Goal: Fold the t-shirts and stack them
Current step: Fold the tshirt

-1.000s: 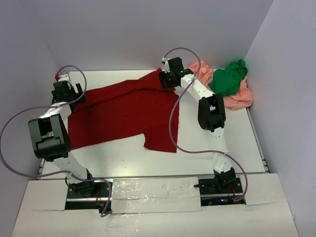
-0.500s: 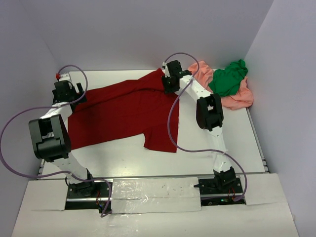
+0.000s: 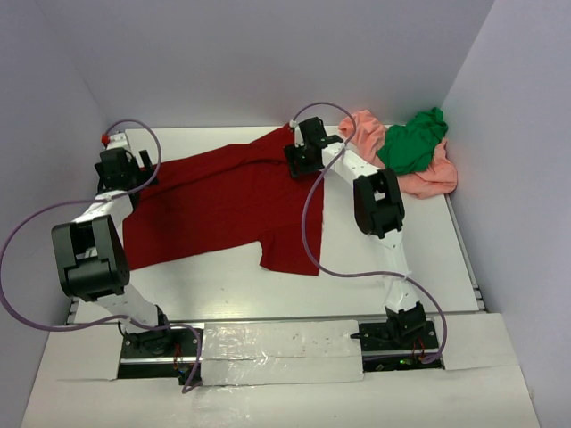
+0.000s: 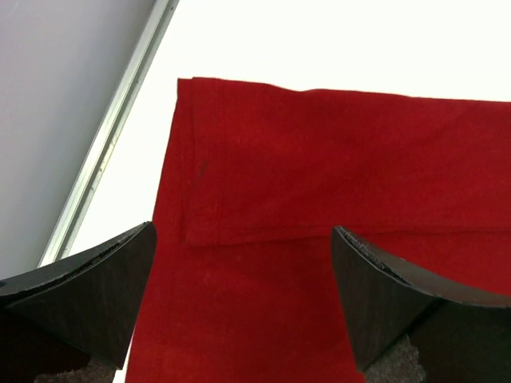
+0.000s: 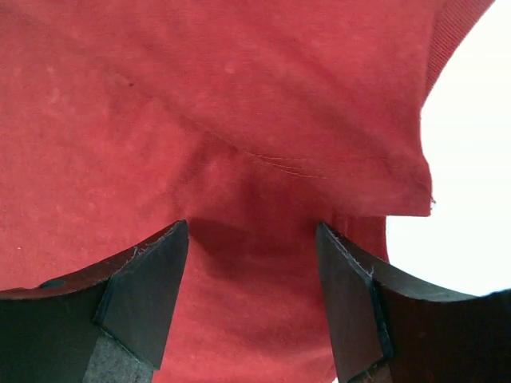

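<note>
The dark red t-shirt [image 3: 214,201] lies spread across the white table [image 3: 375,276], partly folded, with a sleeve at the front middle. My left gripper [image 3: 125,174] is open over its far left end; the left wrist view shows a folded hem edge [image 4: 239,231] between the fingers [image 4: 96,295]. My right gripper [image 3: 299,156] is open over the shirt's far right part; red cloth [image 5: 255,263] fills the gap between its jaws. The green t-shirt [image 3: 412,141] lies bunched on the salmon-pink t-shirt [image 3: 428,178] at the far right corner.
Purple-grey walls [image 3: 268,53] close in the table on the left, back and right. A metal rail [image 4: 112,144] runs along the table's left edge. Purple cables [image 3: 308,223] loop from both arms.
My right gripper has shifted down and a little nearer over the red shirt. My left gripper has hardly moved. The shirts have not moved.
</note>
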